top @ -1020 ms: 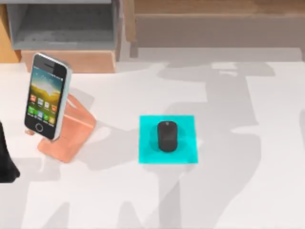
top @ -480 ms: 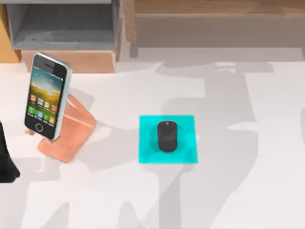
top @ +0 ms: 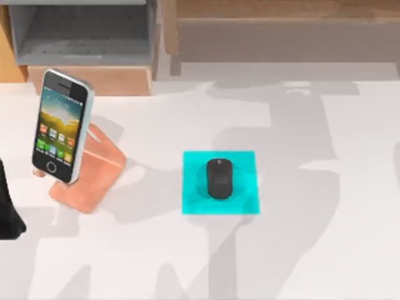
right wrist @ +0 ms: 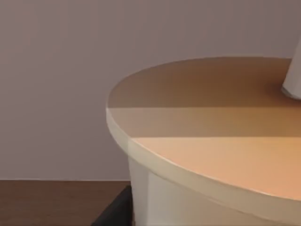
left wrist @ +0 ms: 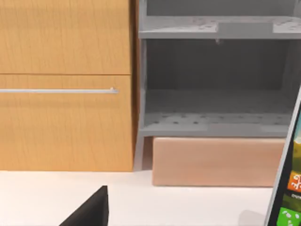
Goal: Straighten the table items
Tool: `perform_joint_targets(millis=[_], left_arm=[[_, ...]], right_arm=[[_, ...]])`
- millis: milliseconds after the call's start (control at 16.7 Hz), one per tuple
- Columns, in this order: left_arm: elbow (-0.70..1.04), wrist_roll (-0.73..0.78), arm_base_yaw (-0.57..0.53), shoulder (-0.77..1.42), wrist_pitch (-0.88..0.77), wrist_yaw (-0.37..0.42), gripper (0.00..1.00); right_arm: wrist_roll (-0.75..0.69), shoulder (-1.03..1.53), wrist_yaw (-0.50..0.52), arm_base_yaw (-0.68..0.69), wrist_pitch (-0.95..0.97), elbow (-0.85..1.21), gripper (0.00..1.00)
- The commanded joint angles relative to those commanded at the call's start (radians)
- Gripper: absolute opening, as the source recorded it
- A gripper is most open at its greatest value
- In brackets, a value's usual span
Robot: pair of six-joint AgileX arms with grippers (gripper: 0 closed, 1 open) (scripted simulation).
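The smartphone [top: 60, 125] leans upright on the rose-pink stand [top: 94, 175] at the table's left, and its edge also shows in the left wrist view [left wrist: 288, 188]. The black mouse [top: 219, 178] lies on the cyan pad [top: 244, 200] at mid-table. My left gripper [top: 9, 212] is parked at the left edge, just left of the stand, apart from the phone. In the right wrist view the tan bubble-tea cup [right wrist: 207, 155] looms very close, its white straw [right wrist: 294, 84] at the lid. My right gripper is shut on it, a dark finger [right wrist: 113, 214] against its wall.
Wooden and grey shelving [top: 87, 37] runs along the table's back edge, with a wooden block [top: 94, 80] below the grey shelf, right behind the phone. The white table [top: 325, 250] lies bare in front and to the right of the pad.
Only the arm shadows over the table's right half have shifted slightly. The phone, the mouse and the left arm have stayed where they were.
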Motion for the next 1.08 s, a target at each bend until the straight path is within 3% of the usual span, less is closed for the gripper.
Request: perform_joint_targets(millis=[180, 960, 1080], left_arm=[[0.0, 0.0, 0.0, 0.0, 0.0, 0.0, 1.0], [0.0, 0.0, 0.0, 0.0, 0.0, 0.0, 1.0], [0.0, 0.0, 0.0, 0.0, 0.0, 0.0, 1.0]], right_arm=[[0.0, 0.001, 0.0, 0.0, 0.0, 0.0, 0.0], [0.0, 0.001, 0.0, 0.0, 0.0, 0.0, 0.98], [0.0, 0.001, 0.0, 0.0, 0.0, 0.0, 1.0]])
